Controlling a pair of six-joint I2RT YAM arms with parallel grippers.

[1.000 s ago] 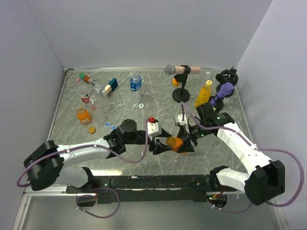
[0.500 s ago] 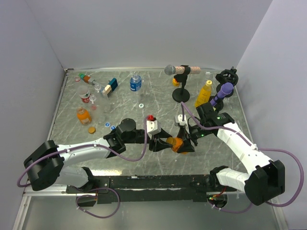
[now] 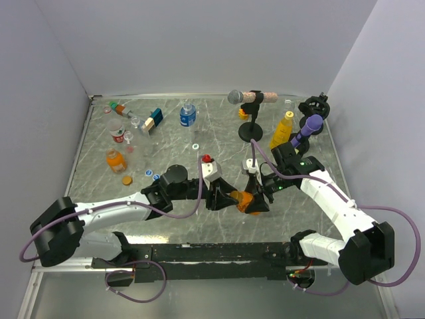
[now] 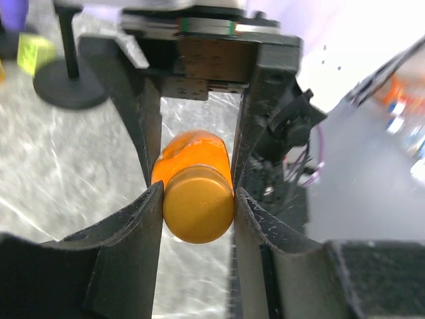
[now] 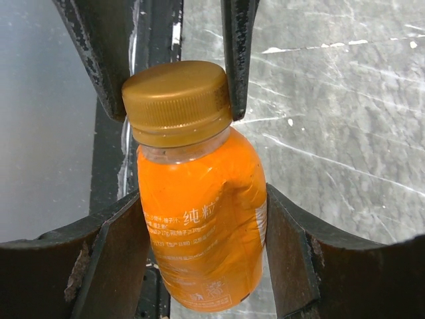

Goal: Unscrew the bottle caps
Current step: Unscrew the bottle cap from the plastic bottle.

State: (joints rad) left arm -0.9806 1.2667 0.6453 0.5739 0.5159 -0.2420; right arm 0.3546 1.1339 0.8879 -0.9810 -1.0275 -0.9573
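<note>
Jaws of the left gripper [image 4: 198, 196], spread wider a second ago, now pinch the round golden-orange plastic screw cap [image 5: 176, 100] of the squat orange plastic juice bottle [image 5: 199, 226]. The right gripper [image 3: 255, 199] keeps its jaws clamped on the bottle's body, between both arms, near the front edge of the grey marbled table [image 3: 219, 129].

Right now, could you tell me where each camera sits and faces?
Top external: above and behind the bases, looking down on the table; left gripper and right gripper meet at the bottle.
Left wrist: on that wrist, looking along the left fingers at the cap end-on.
Right wrist: on that wrist, facing the bottle's side between the right fingers.
Shared: both wrist views show cap and bottle.
</note>
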